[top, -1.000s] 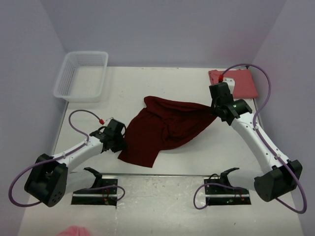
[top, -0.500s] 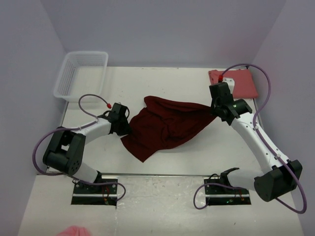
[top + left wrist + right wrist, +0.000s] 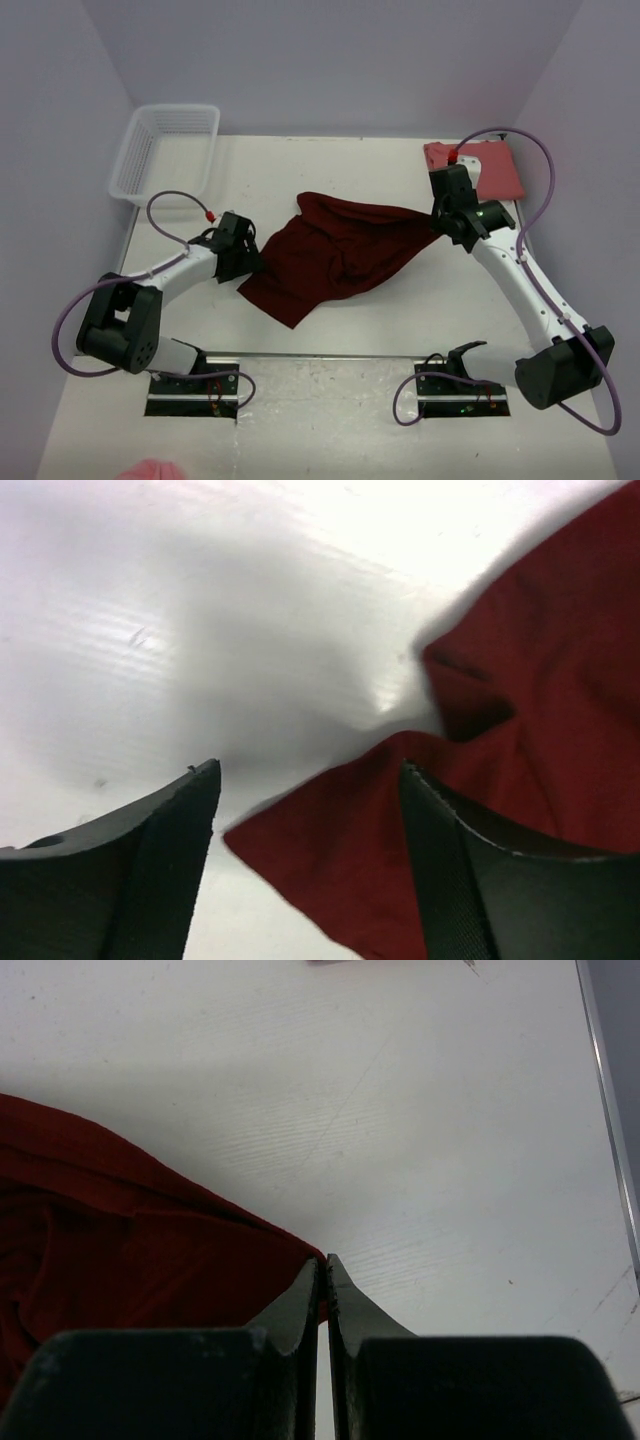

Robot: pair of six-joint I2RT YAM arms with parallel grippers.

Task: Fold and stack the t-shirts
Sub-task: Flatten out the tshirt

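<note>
The dark maroon t-shirt [image 3: 330,255] lies crumpled across the middle of the table. My right gripper [image 3: 441,222] is shut on its right corner, and in the right wrist view the cloth [image 3: 130,1230] ends pinched at the tips of the shut gripper [image 3: 323,1262]. My left gripper [image 3: 250,262] sits at the shirt's left edge and is open. In the left wrist view a loose corner of the maroon cloth [image 3: 340,870] lies between the spread fingers [image 3: 150,865] of the left gripper [image 3: 308,772], not gripped. The salmon t-shirt [image 3: 492,168] lies folded at the back right.
A white mesh basket [image 3: 165,152] stands at the back left corner. The right arm's cable loops over the salmon shirt. Lilac walls close in the table on three sides. A pink patch [image 3: 150,468] shows at the very bottom edge, in front of the arm bases.
The left gripper closed on the shirt's lower left edge, drew it back, then opened and let go. The right gripper kept its hold and barely moved.
</note>
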